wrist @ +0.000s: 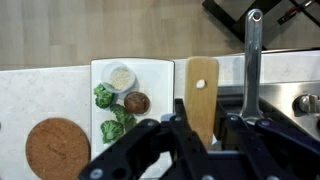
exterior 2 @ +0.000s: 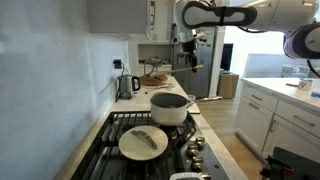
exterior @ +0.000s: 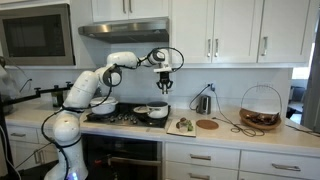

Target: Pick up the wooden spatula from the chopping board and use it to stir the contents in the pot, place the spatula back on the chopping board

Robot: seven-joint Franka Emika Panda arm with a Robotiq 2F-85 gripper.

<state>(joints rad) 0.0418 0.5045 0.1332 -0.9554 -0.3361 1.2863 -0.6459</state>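
The gripper pinches the spatula, whose handle end sticks out toward 12 o'clock in the wrist view. Below, the board with greens on it lies at 10 o'clock, the round disc at 9 and a metal handle at 1. In an exterior view the gripper hangs well above the white pot, with the pot at 8 o'clock.

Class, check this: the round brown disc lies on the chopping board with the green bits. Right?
Not quite. In the wrist view the round brown disc lies on the counter beside the chopping board, not on it; the green bits are on the board.
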